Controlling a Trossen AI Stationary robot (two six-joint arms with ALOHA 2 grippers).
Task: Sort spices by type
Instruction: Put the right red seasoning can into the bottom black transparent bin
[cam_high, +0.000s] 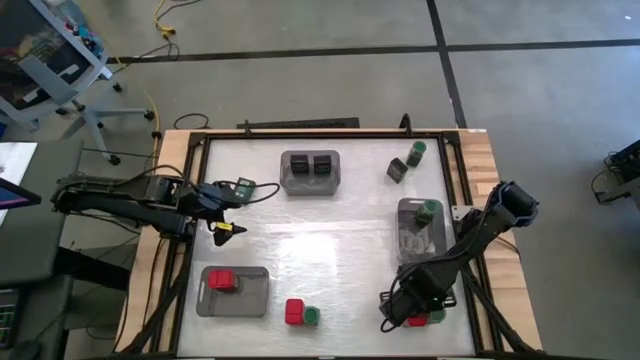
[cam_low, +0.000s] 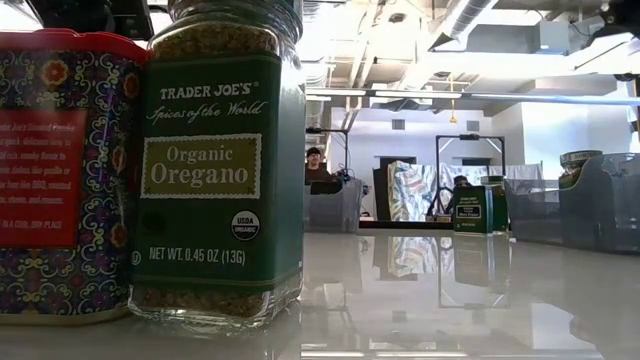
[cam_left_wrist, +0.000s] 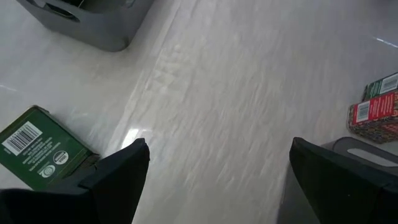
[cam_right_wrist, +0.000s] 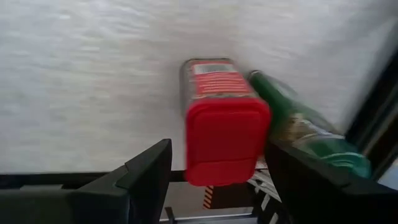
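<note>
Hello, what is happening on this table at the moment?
Two robot arms are sorting spice containers into grey trays. The right gripper, at the table's near right corner, is open around a red box that lies beside a green-lidded jar. The left gripper is open near the left edge, next to a green box, holding nothing. One tray holds a red box, another two black cubes, a third a green-lidded jar. Several containers are unsorted.

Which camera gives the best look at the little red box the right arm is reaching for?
The right wrist view: the red box fills the frame between the right tool's open fingers. The high view shows only a red speck beneath that tool; the other two views miss it.
</note>
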